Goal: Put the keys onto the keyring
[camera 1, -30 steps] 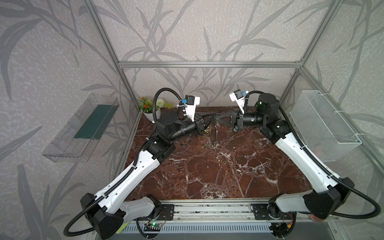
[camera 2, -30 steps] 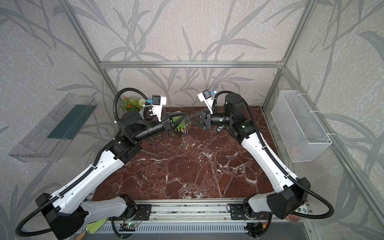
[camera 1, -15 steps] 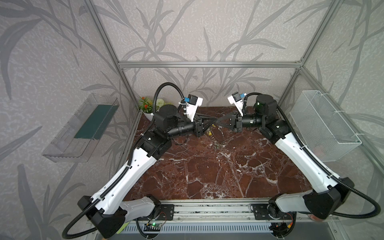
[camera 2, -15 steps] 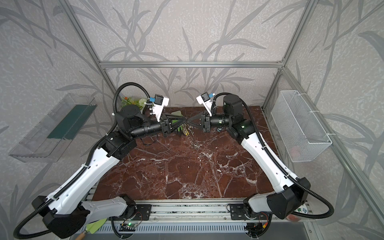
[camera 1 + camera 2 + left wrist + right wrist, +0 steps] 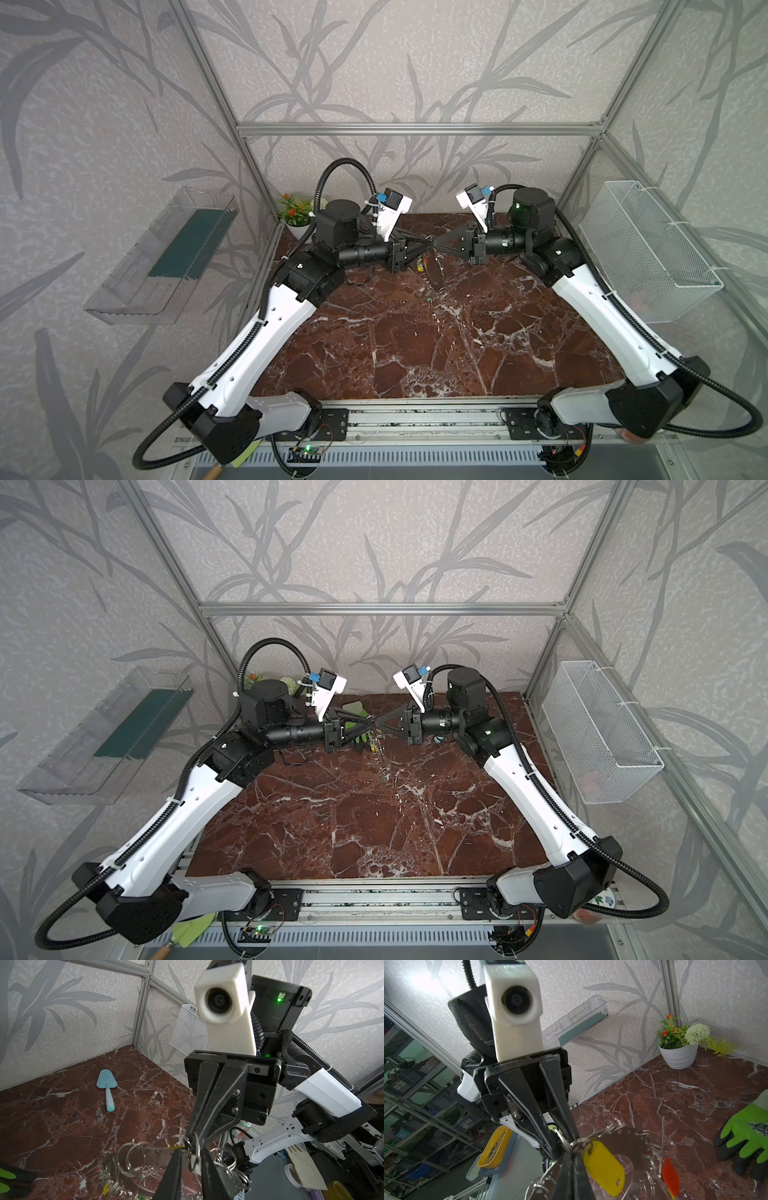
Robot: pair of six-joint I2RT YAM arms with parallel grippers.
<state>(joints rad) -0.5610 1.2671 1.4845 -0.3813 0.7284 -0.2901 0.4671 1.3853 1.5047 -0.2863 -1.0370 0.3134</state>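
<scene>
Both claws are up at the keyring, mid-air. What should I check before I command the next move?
1. Right claw shut on the flat grey metal keyring: ok.
2. Left claw gripping the small wire loop at the rim: cannot tell; its jaws stand slightly apart around it.
3. Key with the yellow plastic tag hanging from the rim beside the claws: ok.
4. Key with the red plastic tag hanging from the rim: ok, though blurred.
5. Keyring held above the red marble table: ok.
6. Green-and-black glove lying apart from both claws: ok.
</scene>
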